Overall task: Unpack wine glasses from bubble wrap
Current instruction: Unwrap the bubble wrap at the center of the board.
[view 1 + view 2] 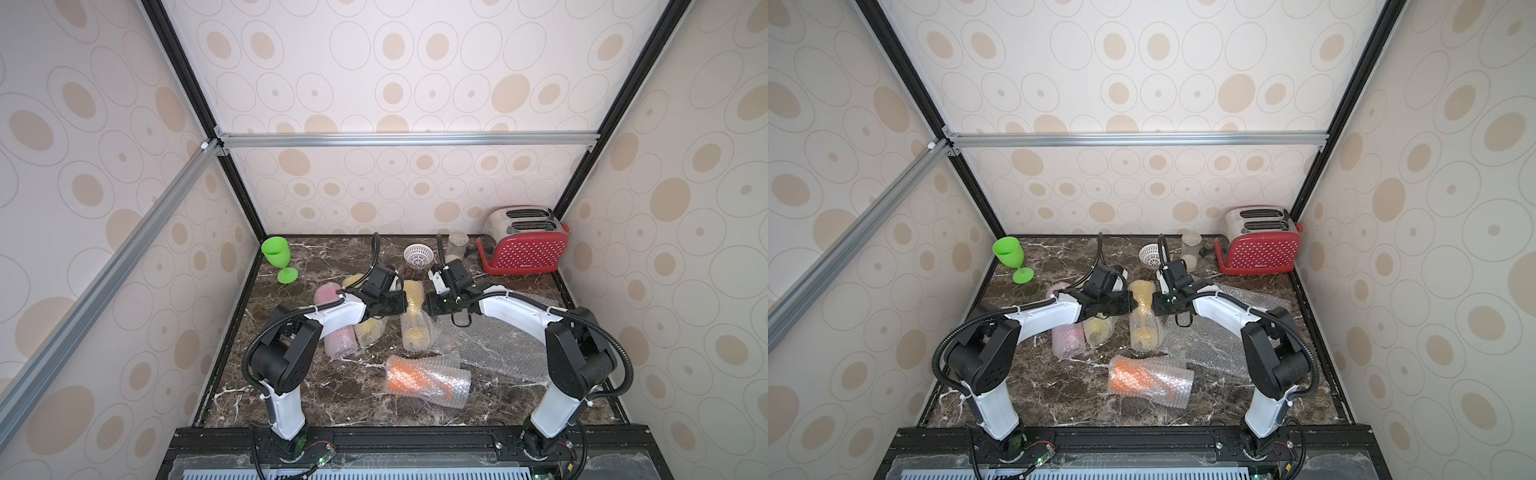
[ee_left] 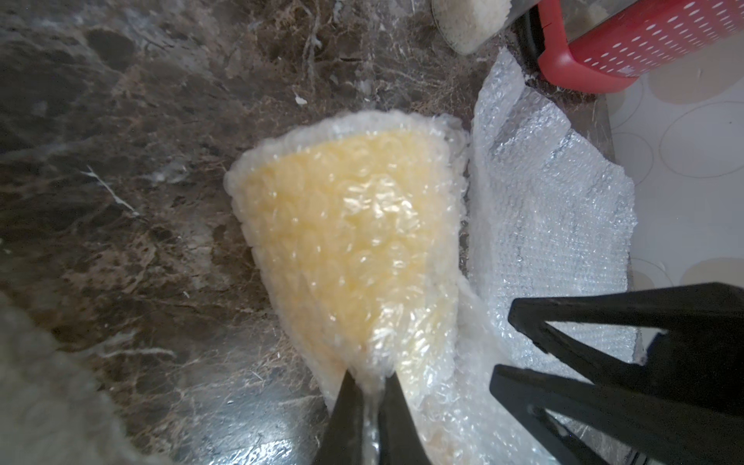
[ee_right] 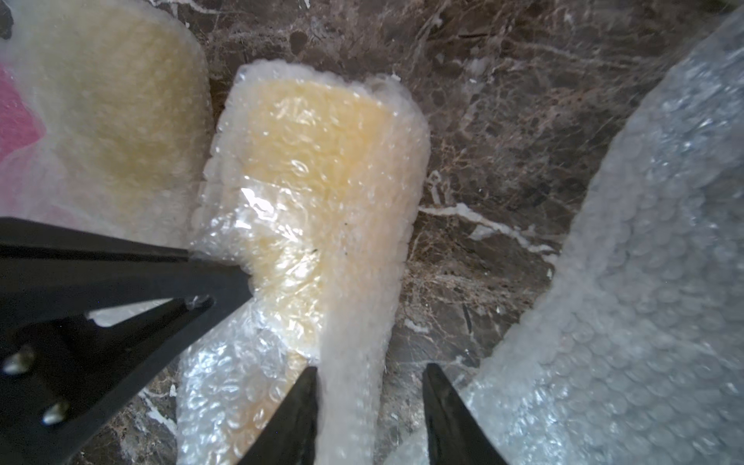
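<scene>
Pinching a fold of bubble wrap (image 2: 406, 354), the left end effector (image 2: 368, 388) is pressed together at nine o'clock of the wrapped yellow wine glass (image 1: 412, 293), which lies mid-way across the table (image 1: 324, 399). At three o'clock the right end effector (image 3: 370, 368) is spread astride the wrap's edge. A green wine glass (image 1: 275, 254) stands bare at ten o'clock.

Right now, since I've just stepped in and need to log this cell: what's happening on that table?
The left tool is pinched shut on the bubble wrap around a yellow glass lying mid-table; the right tool stands open at its other side. The green glass stands unwrapped; the pink glass, orange glass and second yellow glass lie wrapped.
</scene>
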{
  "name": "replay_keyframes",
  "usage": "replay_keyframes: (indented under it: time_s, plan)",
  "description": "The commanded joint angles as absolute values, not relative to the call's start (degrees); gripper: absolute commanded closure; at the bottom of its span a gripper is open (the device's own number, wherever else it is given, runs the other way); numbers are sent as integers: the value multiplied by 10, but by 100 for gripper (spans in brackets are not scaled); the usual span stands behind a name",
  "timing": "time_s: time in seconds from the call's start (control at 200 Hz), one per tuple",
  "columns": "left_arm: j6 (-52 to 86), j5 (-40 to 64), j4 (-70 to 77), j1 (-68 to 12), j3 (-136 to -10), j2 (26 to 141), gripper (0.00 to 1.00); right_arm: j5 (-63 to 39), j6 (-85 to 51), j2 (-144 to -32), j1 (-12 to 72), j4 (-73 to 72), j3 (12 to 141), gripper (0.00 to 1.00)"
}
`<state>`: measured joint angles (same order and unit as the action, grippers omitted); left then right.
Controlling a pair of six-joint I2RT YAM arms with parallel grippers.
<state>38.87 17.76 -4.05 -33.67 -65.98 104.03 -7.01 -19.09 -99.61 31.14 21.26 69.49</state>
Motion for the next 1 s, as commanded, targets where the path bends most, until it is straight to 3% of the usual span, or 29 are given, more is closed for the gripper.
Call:
replay_keyframes:
  time_s: [0.0,0.25,0.54,0.805,0.995]
  plan:
    - [380,166,-67,-345,-686,1046,92,-24,-168,-991,329,246,715,56]
    - [382,172,-65,-351,-693,1044,100,40,-179,-1023,339,269,748,57]
    - [393,186,-50,-352,-688,1040,100,40,-179,-1041,339,268,754,57]
    - [389,188,-54,-352,-687,1037,100,98,-186,-1045,337,276,760,58]
    - [390,188,-53,-353,-688,1036,100,71,-182,-1053,338,270,770,58]
